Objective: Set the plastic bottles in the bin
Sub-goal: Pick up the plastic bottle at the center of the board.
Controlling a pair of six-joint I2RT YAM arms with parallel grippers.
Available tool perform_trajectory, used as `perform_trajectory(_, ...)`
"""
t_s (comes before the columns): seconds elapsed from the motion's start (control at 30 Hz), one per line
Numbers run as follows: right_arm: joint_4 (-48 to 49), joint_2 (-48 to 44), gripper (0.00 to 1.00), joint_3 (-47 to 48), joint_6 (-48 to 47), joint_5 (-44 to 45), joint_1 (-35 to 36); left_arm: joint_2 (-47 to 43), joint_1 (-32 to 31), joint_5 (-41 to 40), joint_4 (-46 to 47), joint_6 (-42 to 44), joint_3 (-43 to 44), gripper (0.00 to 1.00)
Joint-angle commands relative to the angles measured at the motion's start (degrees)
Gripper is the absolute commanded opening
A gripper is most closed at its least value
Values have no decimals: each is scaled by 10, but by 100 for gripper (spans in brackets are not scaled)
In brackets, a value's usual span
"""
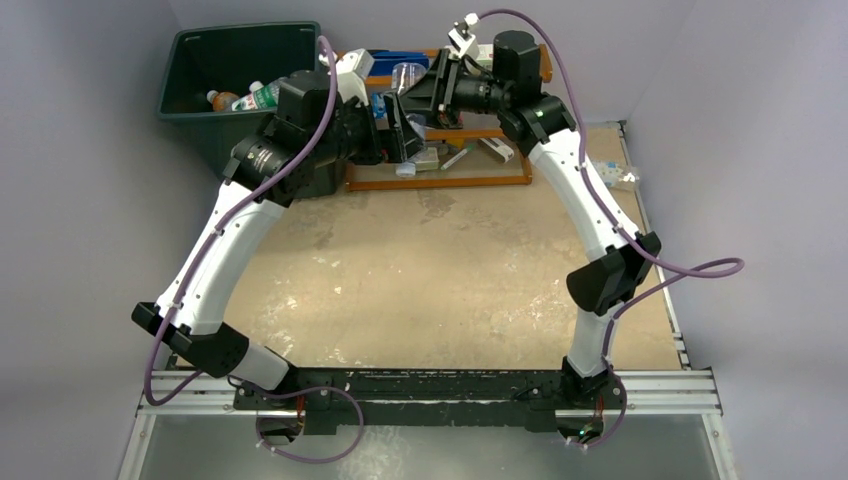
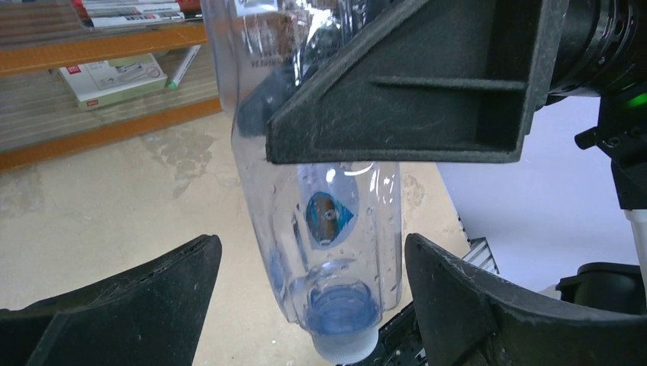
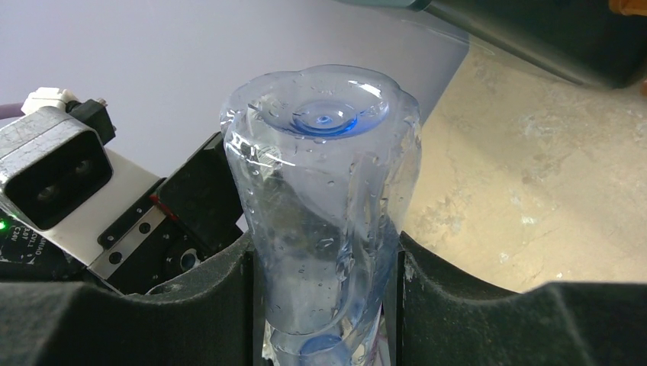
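My right gripper point(image 1: 418, 93) is shut on a clear plastic bottle point(image 1: 408, 74) and holds it in the air over the wooden rack, right of the dark green bin point(image 1: 192, 118). In the right wrist view the fingers point(image 3: 214, 297) squeeze the bottle's body point(image 3: 328, 191), its base towards the camera. My left gripper point(image 1: 396, 126) is open. In the left wrist view its jaws stand wide on either side of the bottle's neck end point(image 2: 336, 252), apart from it, with the white cap point(image 2: 345, 347) pointing down. Two bottles point(image 1: 243, 98) lie in the bin.
The orange-brown wooden rack point(image 1: 440, 183) stands against the back wall beside the bin, holding a small box point(image 2: 113, 75), a marker point(image 2: 183, 65) and other items. The two wrists are close together above it. The bin's dark wall shows at the right wrist view's top point(image 3: 549, 30).
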Motion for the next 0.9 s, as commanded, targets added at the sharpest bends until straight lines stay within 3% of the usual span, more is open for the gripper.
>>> perform_trajectory(0.0,40,-12,22,11,11,-23,9,-2,-4,1,47,5,9,90)
perform_trajectory(0.13,45,-11,22,10,14,-25,11,3,-5,5,49,5,8,81)
perform_trajectory(0.33,57,-13,23,5,23,-29,12,6,-6,13,47,4,2,57)
perform_trajectory(0.47,61,-15,30,-2,27,-30,12,3,-6,15,53,-1,-1,43)
perform_trajectory(0.6,55,-21,53,-9,26,-36,12,2,-5,6,54,-4,6,39)
perform_trajectory(0.73,39,-33,86,-20,15,-33,5,5,-5,-3,46,-1,21,39)
perform_trajectory(0.8,32,-42,97,-32,11,-30,-2,8,-5,-2,43,1,28,39)
perform_trajectory(0.87,33,-54,100,-47,10,-29,-12,8,-4,0,44,1,31,39)
